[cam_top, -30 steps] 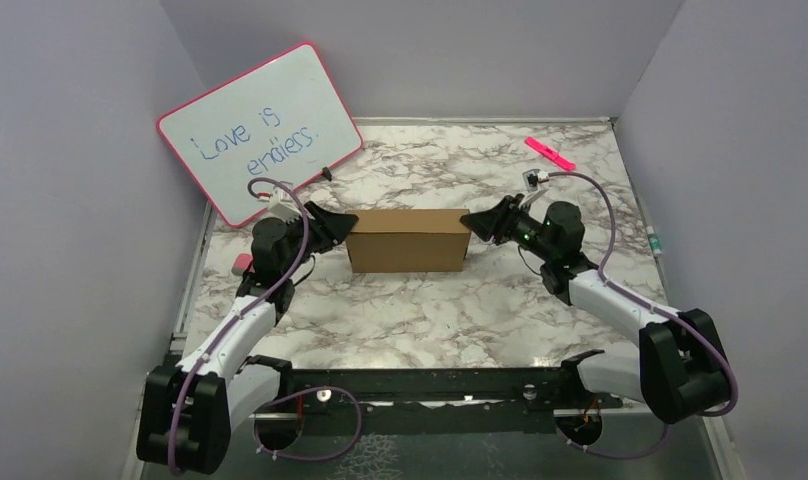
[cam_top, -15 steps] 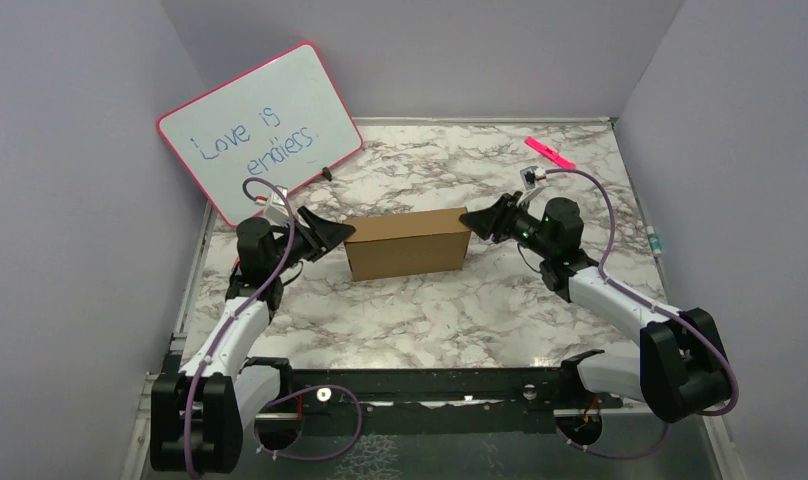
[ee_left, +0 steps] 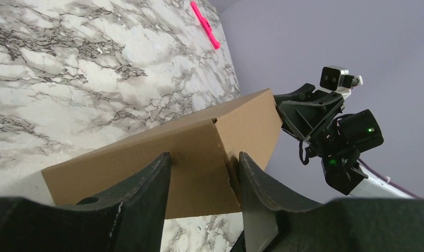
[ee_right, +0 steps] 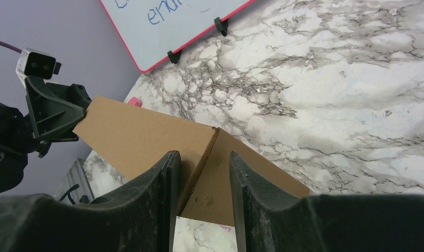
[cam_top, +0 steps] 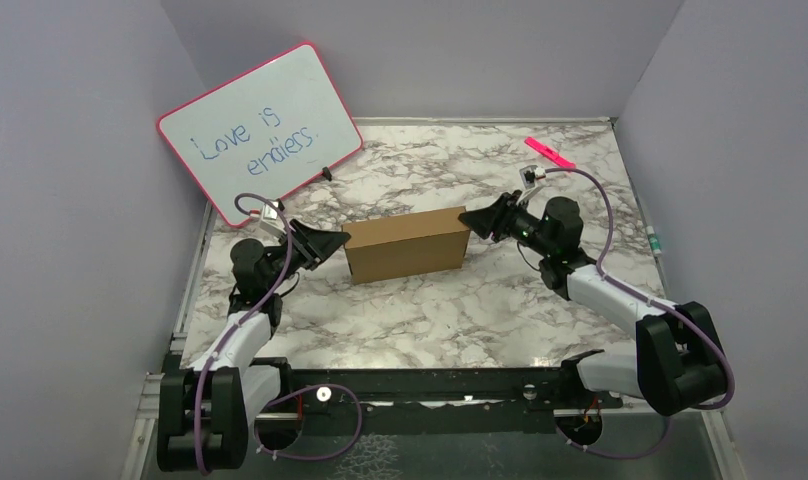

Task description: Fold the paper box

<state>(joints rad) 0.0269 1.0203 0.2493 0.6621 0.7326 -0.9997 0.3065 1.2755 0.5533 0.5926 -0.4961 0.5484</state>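
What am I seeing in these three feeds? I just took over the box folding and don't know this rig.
Two robot arms are bolted at the near edge of a marble table. The wide picture is from a fixed camera above and behind them; the other two are from cameras on each wrist, that arm's black fingers showing at the bottom. On the table: the paper box, a whiteboard leaning back left, a pink marker back right. The left gripper is at the box's left end, the right gripper at its right end, each with jaws apart around a corner. Whether they pinch it I cannot tell.
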